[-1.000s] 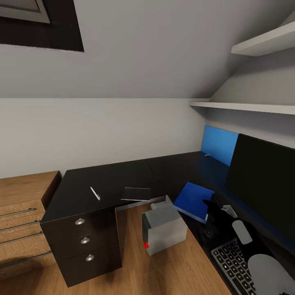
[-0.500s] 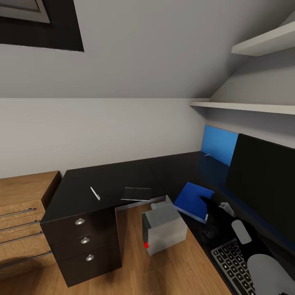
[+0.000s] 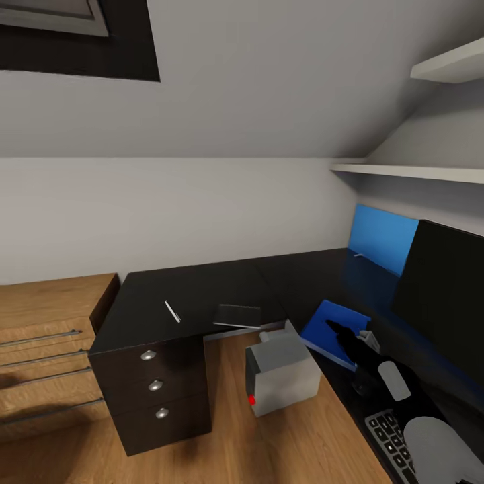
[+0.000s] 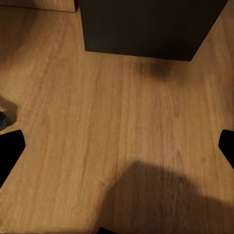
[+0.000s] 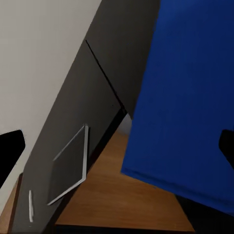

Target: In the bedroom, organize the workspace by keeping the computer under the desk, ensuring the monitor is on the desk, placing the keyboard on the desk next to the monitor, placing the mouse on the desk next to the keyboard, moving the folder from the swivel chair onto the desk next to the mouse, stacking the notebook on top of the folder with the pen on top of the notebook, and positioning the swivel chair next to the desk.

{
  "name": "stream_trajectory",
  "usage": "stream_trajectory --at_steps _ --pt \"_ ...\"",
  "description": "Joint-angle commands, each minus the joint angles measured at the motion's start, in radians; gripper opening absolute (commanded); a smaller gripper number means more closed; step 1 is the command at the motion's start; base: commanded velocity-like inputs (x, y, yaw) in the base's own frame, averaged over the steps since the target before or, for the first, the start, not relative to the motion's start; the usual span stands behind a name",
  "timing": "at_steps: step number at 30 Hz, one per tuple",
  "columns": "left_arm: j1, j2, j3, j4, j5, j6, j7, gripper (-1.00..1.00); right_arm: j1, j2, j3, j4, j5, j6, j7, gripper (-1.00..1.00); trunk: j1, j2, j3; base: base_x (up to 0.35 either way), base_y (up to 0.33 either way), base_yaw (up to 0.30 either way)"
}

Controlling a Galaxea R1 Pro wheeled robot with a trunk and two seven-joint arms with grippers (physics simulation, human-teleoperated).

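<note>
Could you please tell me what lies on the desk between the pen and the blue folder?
In the head view, the notebook lies between the pen and the folder, on the desk near its front edge.

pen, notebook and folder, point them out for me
pen (image 3: 173,311), head view, middle of the white shaft
notebook (image 3: 238,315), head view, centre of the dark cover
folder (image 5: 190,97), right wrist view, middle of the blue face

I see pen (image 3: 173,311) and notebook (image 3: 238,315) mid-frame on the desk (image 3: 195,290), folder (image 3: 334,333) right, computer (image 3: 281,373) below on floor (image 3: 296,444), monitor (image 3: 447,296) far right.
</note>
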Motion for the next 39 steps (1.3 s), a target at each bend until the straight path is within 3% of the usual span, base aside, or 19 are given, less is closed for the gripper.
stream_trajectory --at_steps 1,18,29,39 --pt "0.0 0.0 0.004 -0.001 0.005 0.0 -0.008 1.0 -0.001 0.0 -0.004 0.0 -0.005 0.008 0.002 1.0 0.0 0.0 -0.002 0.0 0.0 0.23" --pt "0.0 0.0 0.004 -0.001 0.005 0.0 -0.008 1.0 -0.001 0.009 -0.004 0.0 0.002 0.008 0.003 1.0 0.0 0.0 -0.016 0.0 0.0 0.236" --pt "0.0 -0.002 0.002 -0.001 0.004 0.001 -0.008 1.0 -0.001 0.047 -0.004 -0.002 0.103 0.007 0.006 1.0 0.0 0.0 -0.025 0.0 0.0 0.238" --pt "0.0 -0.002 0.002 -0.001 0.004 0.0 -0.008 1.0 -0.001 0.064 -0.004 -0.002 0.127 0.007 0.007 1.0 0.0 0.0 -0.033 0.0 0.0 0.224"
